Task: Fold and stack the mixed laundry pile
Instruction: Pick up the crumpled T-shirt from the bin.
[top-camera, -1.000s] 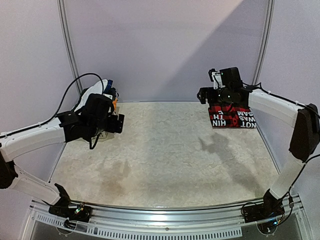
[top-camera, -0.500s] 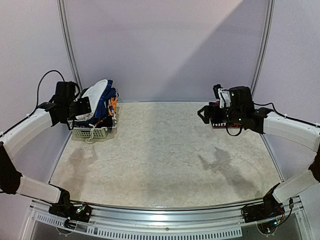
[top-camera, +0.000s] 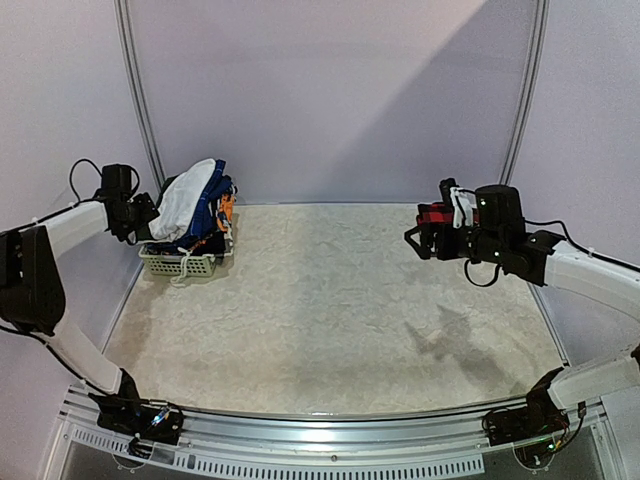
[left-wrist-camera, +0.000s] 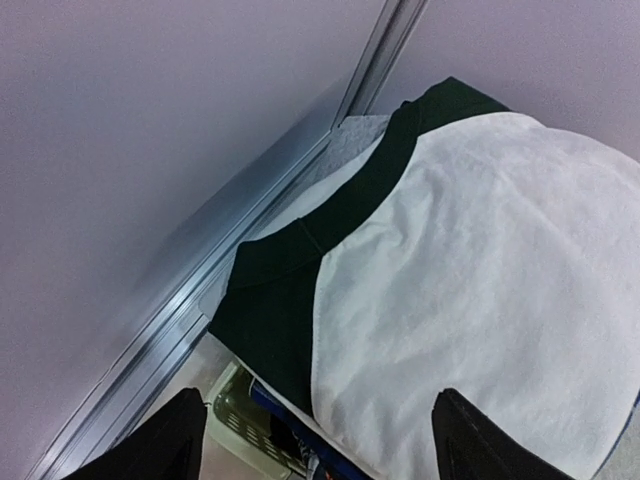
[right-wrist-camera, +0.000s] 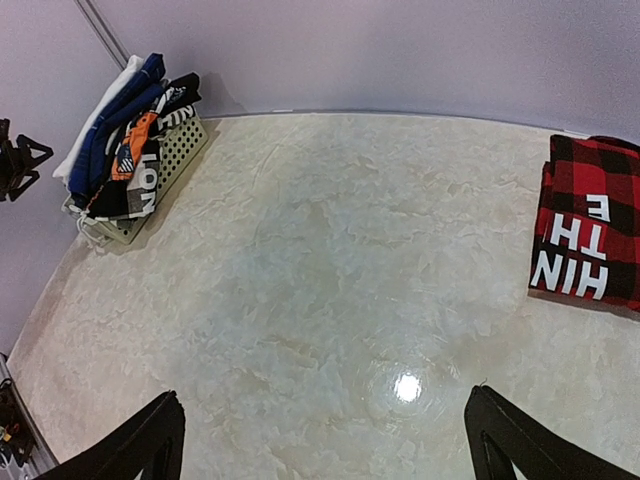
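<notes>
1. Left wrist view: your left gripper (left-wrist-camera: 318, 420) hangs empty, jaws apart, over the white T-shirt (left-wrist-camera: 470, 290) topping the mixed laundry pile (top-camera: 195, 205) in the basket (top-camera: 180, 264) at ten o'clock, probably lined up to pick it.
2. Your right gripper (right-wrist-camera: 325, 400), wide and empty, hovers near the folded plaid shirt (right-wrist-camera: 585, 235) at two o'clock, which I take as the stack's base.

white letters "hin", "th", "e" on the red-and-black plaid shirt (right-wrist-camera: 590, 225); "on" on a black garment (right-wrist-camera: 140, 197).

A white lattice basket (top-camera: 180, 264) far-left on the marbled table (top-camera: 330, 320); lilac walls (top-camera: 330, 100).
</notes>
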